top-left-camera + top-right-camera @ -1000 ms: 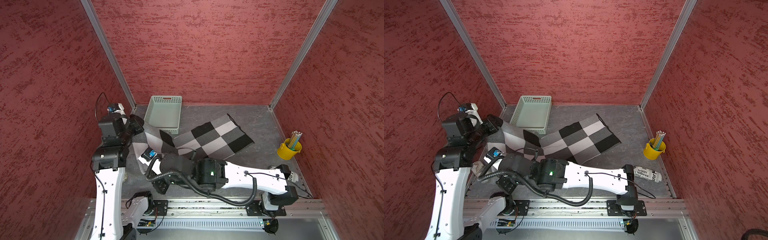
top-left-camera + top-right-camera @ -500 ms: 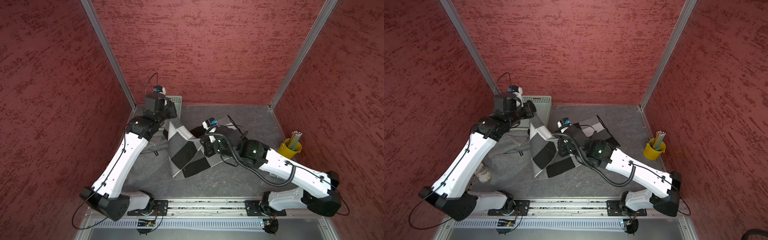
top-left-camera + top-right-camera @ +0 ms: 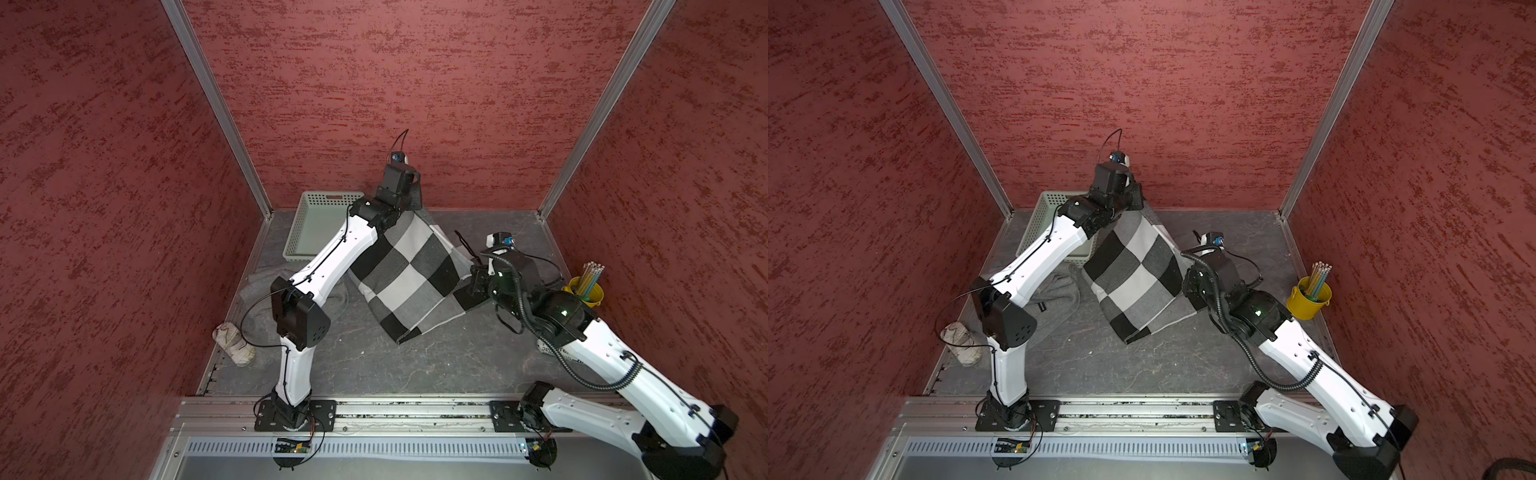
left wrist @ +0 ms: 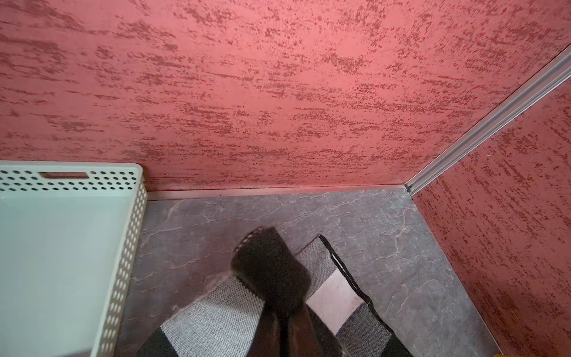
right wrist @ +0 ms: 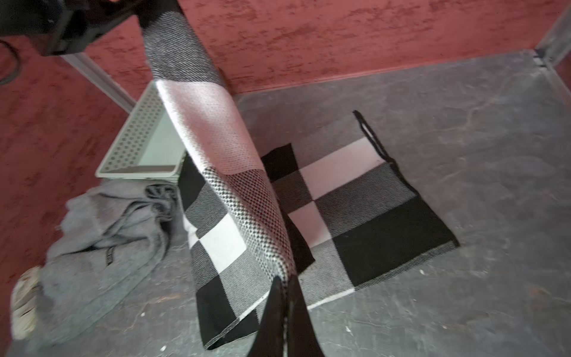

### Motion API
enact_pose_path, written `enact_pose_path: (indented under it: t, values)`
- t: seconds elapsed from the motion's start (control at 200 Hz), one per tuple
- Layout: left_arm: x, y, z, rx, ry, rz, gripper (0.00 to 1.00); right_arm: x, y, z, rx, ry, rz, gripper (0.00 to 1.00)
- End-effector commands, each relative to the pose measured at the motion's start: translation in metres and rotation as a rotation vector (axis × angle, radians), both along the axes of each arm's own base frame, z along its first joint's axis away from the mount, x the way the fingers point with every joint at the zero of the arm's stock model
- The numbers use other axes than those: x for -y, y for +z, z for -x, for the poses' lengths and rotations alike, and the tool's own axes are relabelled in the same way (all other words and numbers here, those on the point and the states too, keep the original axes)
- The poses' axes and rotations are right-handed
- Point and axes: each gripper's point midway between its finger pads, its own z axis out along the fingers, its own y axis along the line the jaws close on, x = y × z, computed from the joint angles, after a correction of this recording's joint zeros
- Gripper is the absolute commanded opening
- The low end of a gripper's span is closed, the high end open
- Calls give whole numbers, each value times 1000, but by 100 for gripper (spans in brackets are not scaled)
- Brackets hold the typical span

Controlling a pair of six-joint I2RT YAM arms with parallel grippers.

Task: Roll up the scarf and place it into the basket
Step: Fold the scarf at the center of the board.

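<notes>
- right gripper (image 5: pixel 285 279) pinches the scarf (image 3: pixel 411 274) edge tight
- scarf half lies on the table (image 3: pixel 415 365), half hangs up; not rolled yet
- left gripper (image 4: pixel 282 315) pinches its top corner
- basket (image 3: pixel 328 200) is empty; rolling and putting in are left

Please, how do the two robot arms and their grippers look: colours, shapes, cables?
Both arms have smooth white shells and black joint housings. The left arm carries a thin black cable; the right arm a thick ribbed black hose and a green light. The left gripper and right gripper have slim dark fingers.
</notes>
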Motion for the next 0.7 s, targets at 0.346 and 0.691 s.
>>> enact_pose_path:
  t: [0.346,0.691]
  values:
    - [49,-24,-41,11,-111,151,0,42,-29,-25,-89,-112,-24,0]
    - [27,-14,-34,-9,-136,189,0,-2,4,-3,-92,84,-278,0]
